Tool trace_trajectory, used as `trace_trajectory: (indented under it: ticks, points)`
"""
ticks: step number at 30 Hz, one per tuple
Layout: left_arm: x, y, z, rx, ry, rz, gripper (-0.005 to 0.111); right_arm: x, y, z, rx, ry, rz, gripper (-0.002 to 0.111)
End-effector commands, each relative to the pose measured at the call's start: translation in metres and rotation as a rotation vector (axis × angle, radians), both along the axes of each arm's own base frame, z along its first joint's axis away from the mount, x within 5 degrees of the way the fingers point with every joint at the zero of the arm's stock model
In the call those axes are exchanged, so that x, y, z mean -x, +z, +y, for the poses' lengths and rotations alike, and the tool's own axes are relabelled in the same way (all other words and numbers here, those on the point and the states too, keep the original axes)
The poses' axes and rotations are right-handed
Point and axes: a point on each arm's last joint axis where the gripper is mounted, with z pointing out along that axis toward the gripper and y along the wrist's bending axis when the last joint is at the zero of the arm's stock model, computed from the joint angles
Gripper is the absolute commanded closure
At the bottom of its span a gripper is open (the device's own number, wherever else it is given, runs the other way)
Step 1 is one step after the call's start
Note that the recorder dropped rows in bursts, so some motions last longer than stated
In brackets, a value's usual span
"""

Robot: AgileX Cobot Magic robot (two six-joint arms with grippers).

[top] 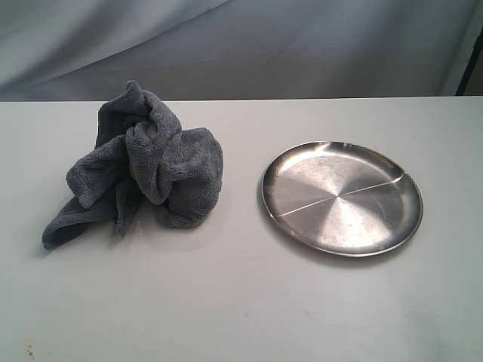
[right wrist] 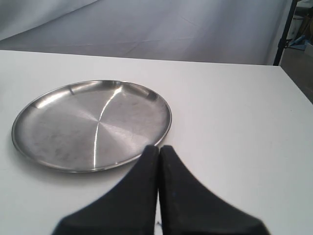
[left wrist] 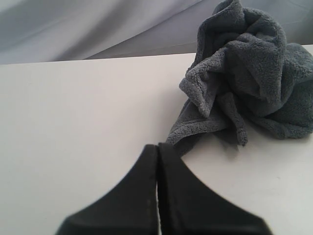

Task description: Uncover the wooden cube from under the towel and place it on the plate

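Towel (top: 151, 162) heaped on table's (top: 226, 302) left half; wooden cube not visible, presumably beneath. Left end effector (left wrist: 157, 147) nearer, jaws pressed together, empty, towel's trailing corner just ahead. Right end effector (right wrist: 159, 148) likewise closed, empty, facing plate (right wrist: 73, 127).

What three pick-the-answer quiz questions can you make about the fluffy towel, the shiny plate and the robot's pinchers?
1. In the exterior view, where does the towel lie from the plate? A. on it B. to its left C. to its right
2. What colour is the towel? A. red B. yellow C. dark grey
3. How is the right gripper? A. shut, empty B. wide open C. holding a spoon

Answers: 1 B: the towel sits left, apart from the plate. 2 C: its cloth is dark grey. 3 A: its black fingers press together, nothing between.
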Motion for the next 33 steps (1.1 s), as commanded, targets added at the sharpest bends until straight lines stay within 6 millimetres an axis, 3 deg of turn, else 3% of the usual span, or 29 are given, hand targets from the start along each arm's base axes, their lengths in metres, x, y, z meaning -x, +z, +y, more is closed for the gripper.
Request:
trace_trajectory:
  ticks: [1,15,22,27,33]
  points:
    - [0.000,0.000,0.000,0.008,-0.002,-0.010,0.107,0.000,0.000,0.000,-0.006,0.006,-0.009,0.108]
    - [0.000,0.000,0.000,0.008,-0.002,-0.010,0.107,-0.002,0.008,-0.002,0.084,0.003,-0.102,0.108]
    - [0.000,0.000,0.000,0.008,-0.002,-0.010,0.107,-0.003,0.024,0.000,-0.136,-0.009,-0.268,0.108]
    - [0.000,0.000,0.000,0.008,-0.002,-0.010,0.107,-0.002,0.035,-0.001,-0.147,-0.022,-0.391,0.108]
    - [0.000,0.000,0.000,0.008,-0.002,-0.010,0.107,-0.002,0.036,-0.002,-0.149,-0.023,-0.397,0.108]
